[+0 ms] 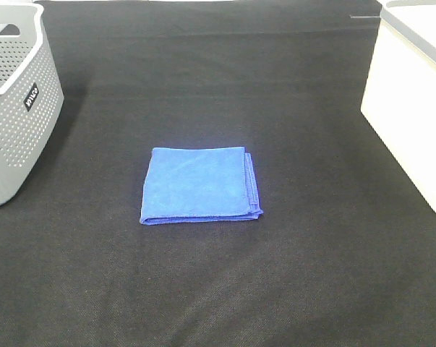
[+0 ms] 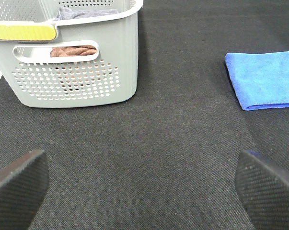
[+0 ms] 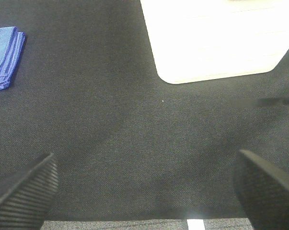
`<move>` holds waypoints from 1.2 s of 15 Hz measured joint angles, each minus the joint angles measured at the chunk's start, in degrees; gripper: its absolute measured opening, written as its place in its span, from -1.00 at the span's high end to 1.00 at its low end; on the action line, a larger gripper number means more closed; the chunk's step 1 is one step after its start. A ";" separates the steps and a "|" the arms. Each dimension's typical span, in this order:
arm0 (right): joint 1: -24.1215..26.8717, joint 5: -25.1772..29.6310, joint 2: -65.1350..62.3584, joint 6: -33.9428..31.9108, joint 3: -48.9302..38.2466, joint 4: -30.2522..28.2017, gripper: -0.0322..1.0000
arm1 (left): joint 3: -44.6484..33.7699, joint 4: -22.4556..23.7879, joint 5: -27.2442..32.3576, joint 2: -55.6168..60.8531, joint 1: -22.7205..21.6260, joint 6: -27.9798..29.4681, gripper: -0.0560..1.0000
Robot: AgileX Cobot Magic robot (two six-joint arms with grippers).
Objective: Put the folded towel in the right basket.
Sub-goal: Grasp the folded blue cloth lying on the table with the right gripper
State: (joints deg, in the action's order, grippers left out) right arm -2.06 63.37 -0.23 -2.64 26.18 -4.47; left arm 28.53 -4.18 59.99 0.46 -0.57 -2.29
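A folded blue towel point(image 1: 199, 184) lies flat on the black table cover near the middle. It also shows in the left wrist view point(image 2: 264, 79) and at the edge of the right wrist view point(image 3: 4, 56). The right basket point(image 1: 413, 94) is white and stands at the right edge; its wall shows in the right wrist view point(image 3: 216, 40). Neither arm shows in the exterior high view. My left gripper point(image 2: 144, 187) is open and empty, well short of the towel. My right gripper point(image 3: 144, 189) is open and empty, on the near side of the white basket.
A grey perforated basket point(image 1: 15, 101) stands at the left edge; in the left wrist view point(image 2: 72, 57) it holds brown and grey cloth. A black cloth point(image 1: 218, 289) covers the table.
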 joint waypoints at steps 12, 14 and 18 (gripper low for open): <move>0.00 0.00 0.00 0.00 0.00 0.00 -0.93 | 0.00 0.06 0.00 0.00 0.00 0.00 -0.96; 0.00 0.00 0.00 0.00 0.00 0.00 -0.93 | 0.00 0.06 0.00 0.00 0.00 0.00 -0.96; 0.00 0.00 0.00 0.00 0.00 0.00 -0.93 | 0.00 0.06 0.00 0.00 0.00 0.00 -0.96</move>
State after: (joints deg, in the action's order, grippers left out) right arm -2.06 63.37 -0.23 -2.64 26.18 -4.47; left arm 28.53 -4.13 59.99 0.46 -0.57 -2.29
